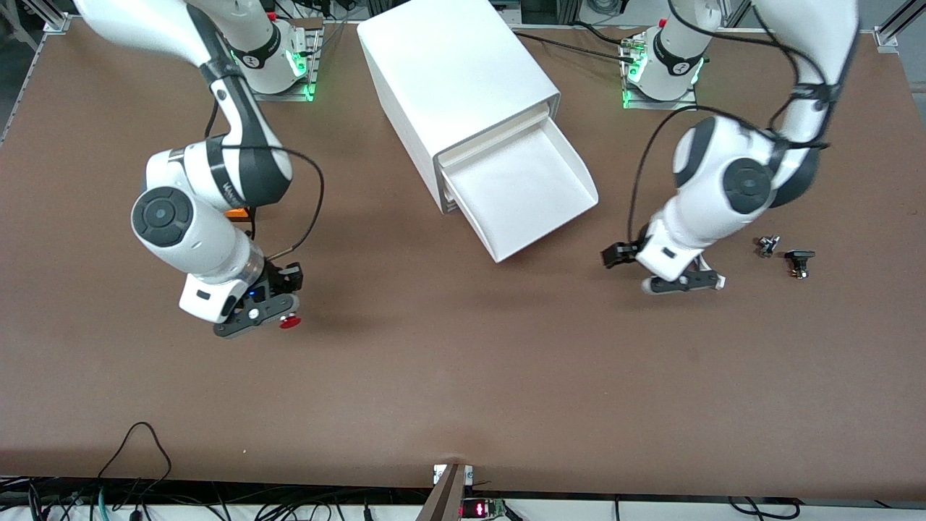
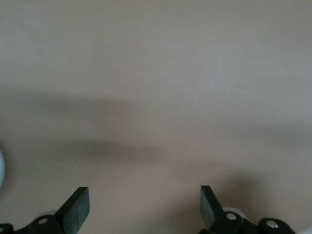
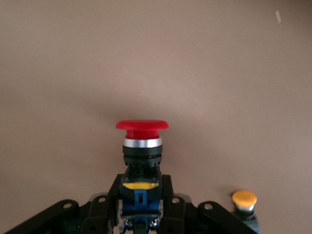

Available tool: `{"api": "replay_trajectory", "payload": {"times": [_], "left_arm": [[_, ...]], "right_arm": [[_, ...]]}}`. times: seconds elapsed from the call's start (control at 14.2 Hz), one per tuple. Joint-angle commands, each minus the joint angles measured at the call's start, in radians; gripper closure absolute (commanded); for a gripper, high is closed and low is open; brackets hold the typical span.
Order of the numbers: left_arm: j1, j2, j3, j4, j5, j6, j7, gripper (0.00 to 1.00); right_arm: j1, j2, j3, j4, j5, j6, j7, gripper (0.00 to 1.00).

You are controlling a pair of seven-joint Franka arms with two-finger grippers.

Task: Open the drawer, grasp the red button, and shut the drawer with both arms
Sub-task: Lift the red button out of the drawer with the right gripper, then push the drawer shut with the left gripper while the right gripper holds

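Above the table, right hand pinching the button; left hand spread, drawer open.

arms 2 | cabinet 1 | red button 1 | orange-capped button 1

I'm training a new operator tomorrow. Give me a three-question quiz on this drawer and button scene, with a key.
1. True or false: the white plastic drawer of the white box-shaped cabinet is pulled out.
2. What does the right gripper hold? A) the round red-capped push button B) the orange-capped button C) nothing
3. Fill in: the left gripper, over bare brown table, has its fingers ____.

Key: 1 true; 2 A; 3 open.
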Motion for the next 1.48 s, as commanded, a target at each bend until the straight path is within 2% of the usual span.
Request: {"api": "replay_trajectory", "payload": {"times": [0.0,0.21,0.35,0.49,0.63,0.77,0.98,1.05,1.19,1.34,1.41], "left_arm": [[-0.059,0.015,0.006,-0.055,-0.019,0.092,-0.083,0.0],[-0.08,-0.002,-0.035,-0.132,-0.022,0.123,-0.135,0.0],[-0.08,-0.048,-0.08,-0.186,-0.037,0.123,-0.142,0.0],[-0.08,-0.086,-0.135,-0.235,-0.13,0.119,-0.145,0.0],[-0.082,-0.098,-0.19,-0.266,-0.167,0.117,-0.143,0.0],[-0.085,-0.097,-0.264,-0.279,-0.227,0.117,-0.146,0.0],[-0.097,-0.099,-0.279,-0.289,-0.256,0.11,-0.148,0.0],[-0.1,-0.099,-0.287,-0.295,-0.261,0.11,-0.148,0.0],[-0.1,-0.099,-0.293,-0.295,-0.302,0.097,-0.152,0.0],[-0.1,-0.112,-0.295,-0.293,-0.315,0.082,-0.128,0.0],[-0.1,-0.129,-0.293,-0.293,-0.315,0.082,-0.117,0.0]], "right_arm": [[-0.027,-0.039,0.013,-0.168,0.0,0.115,0.112,0.86],[-0.05,-0.031,0.008,-0.287,0.0,0.267,0.126,0.86],[-0.06,-0.031,0.002,-0.334,0.0,0.313,0.126,0.86],[-0.078,-0.026,-0.001,-0.37,-0.003,0.364,0.118,0.86],[-0.095,-0.012,-0.005,-0.415,-0.004,0.441,0.106,0.85],[-0.099,0.001,-0.015,-0.434,-0.004,0.465,0.106,0.84],[-0.099,0.026,-0.016,-0.449,-0.004,0.473,0.108,0.84],[-0.099,0.032,-0.016,-0.447,-0.004,0.473,0.108,0.81],[-0.099,0.021,-0.016,-0.434,0.009,0.449,0.137,0.49],[-0.099,-0.006,-0.016,-0.405,0.012,0.369,0.201,0.0],[-0.099,-0.023,-0.016,-0.376,0.012,0.313,0.209,0.0]]}}
